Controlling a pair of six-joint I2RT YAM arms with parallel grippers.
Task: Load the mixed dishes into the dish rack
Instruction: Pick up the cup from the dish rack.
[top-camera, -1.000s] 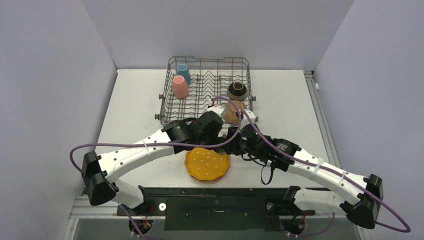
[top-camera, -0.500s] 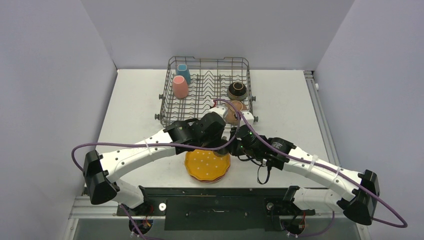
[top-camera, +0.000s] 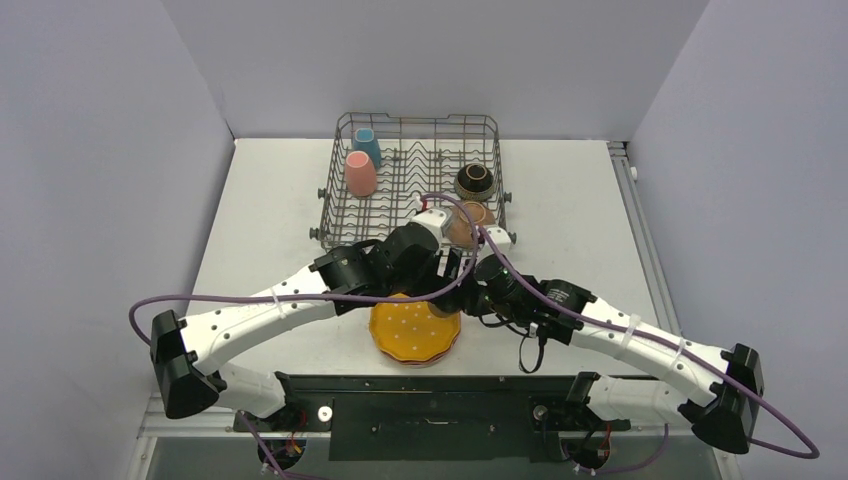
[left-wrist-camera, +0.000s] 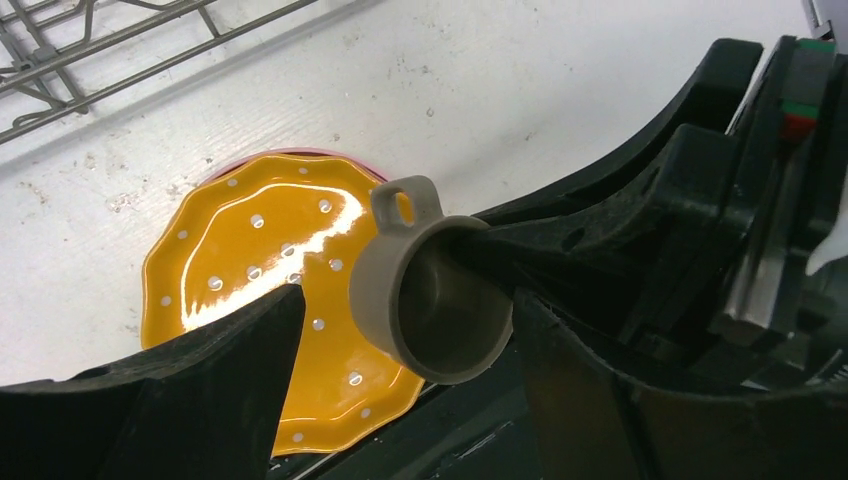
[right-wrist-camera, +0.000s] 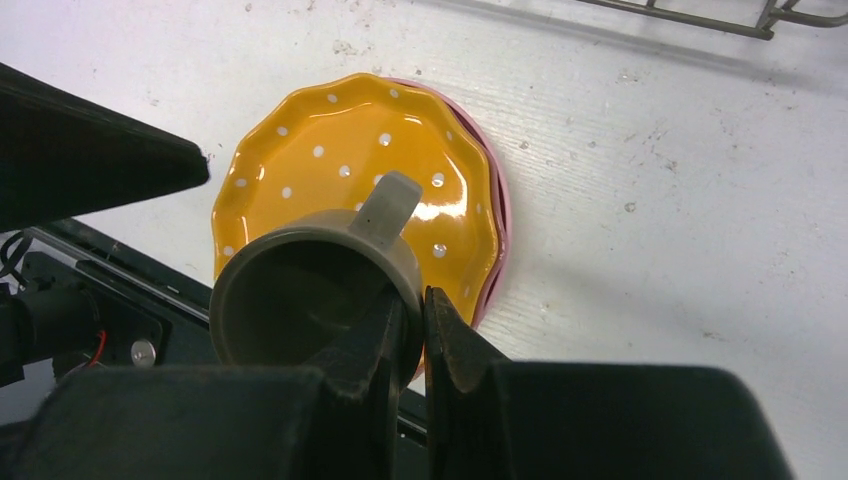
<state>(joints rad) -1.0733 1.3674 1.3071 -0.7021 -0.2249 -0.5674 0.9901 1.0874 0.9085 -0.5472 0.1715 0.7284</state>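
Close to the near edge of the desk (top-camera: 260, 220), about midway along it, the scalloped orange-yellow plate (top-camera: 415, 335) lies flat on top of a pink plate (right-wrist-camera: 497, 215), of which only a thin rim shows.

Just above this stack, the right hand (right-wrist-camera: 420, 305) is clenched on the grey-green cup (left-wrist-camera: 430, 300), with one finger inside the wall and one outside. The cup is tipped on its side, its small handle pointing up and its mouth facing the near edge. The left hand (left-wrist-camera: 405, 305) is released, its fingers spread to either side of the cup. There is a clear gap on one side; whether the other finger touches cannot be told.

Farther back, the dish rack (top-camera: 415, 125) sits in the middle of the desk, reaching towards the far edge. On its left-edge side stand a pink cup (top-camera: 360, 174) and, behind it, a small blue cup (top-camera: 366, 146), both upside down. On its right-edge side are the terracotta bowl (top-camera: 466, 225) and, beyond it, the dark brown bowl (top-camera: 474, 181).
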